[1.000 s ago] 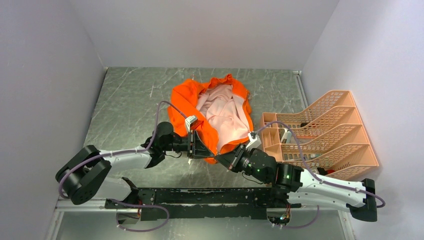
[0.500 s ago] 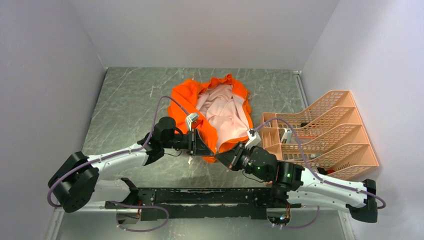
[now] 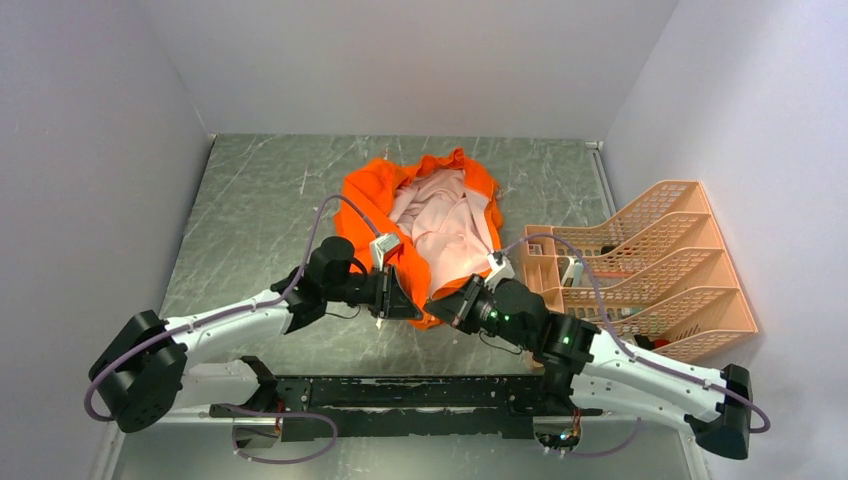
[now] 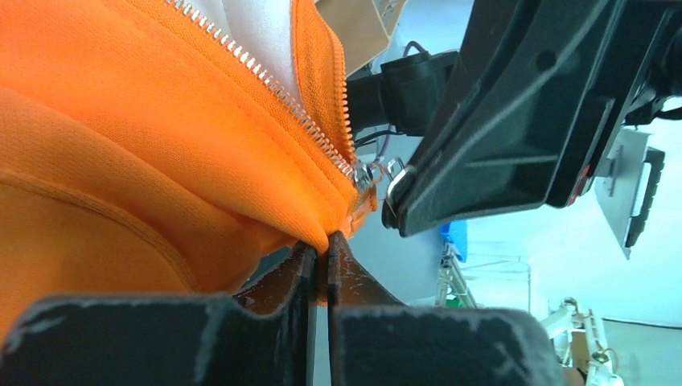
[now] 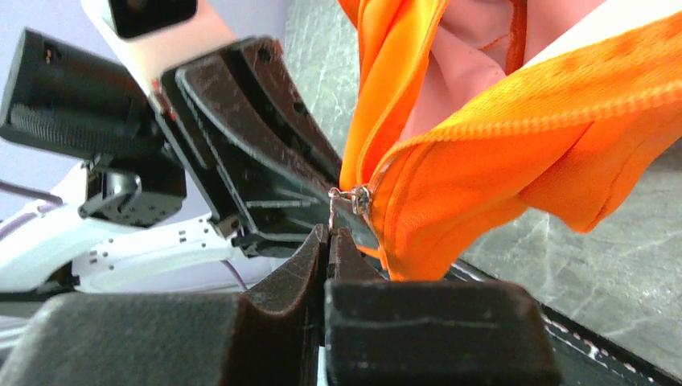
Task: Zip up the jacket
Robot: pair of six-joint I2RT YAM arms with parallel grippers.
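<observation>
The orange jacket [image 3: 372,195] lies open at mid-table, its pale pink lining [image 3: 450,235] facing up. Both grippers meet at its near bottom corner. My left gripper [image 3: 408,303] is shut on the orange hem [image 4: 265,185], just below the end of the zipper teeth [image 4: 265,76]. My right gripper [image 3: 441,305] is shut on the metal zipper pull [image 5: 333,211], which hangs from the slider [image 5: 359,199] at the foot of the zipper. The slider also shows in the left wrist view [image 4: 367,174], touching the right gripper's finger [image 4: 499,153]. In the right wrist view the jacket [image 5: 499,153] is lifted off the table.
A peach basket rack [image 3: 640,265] stands at the right, close to the right arm. Grey marble tabletop [image 3: 260,210] surrounds the jacket. White walls close in the left, back and right sides.
My right gripper has barely moved. The left gripper has turned a little, almost in place. The jacket's bottom corner stays held.
</observation>
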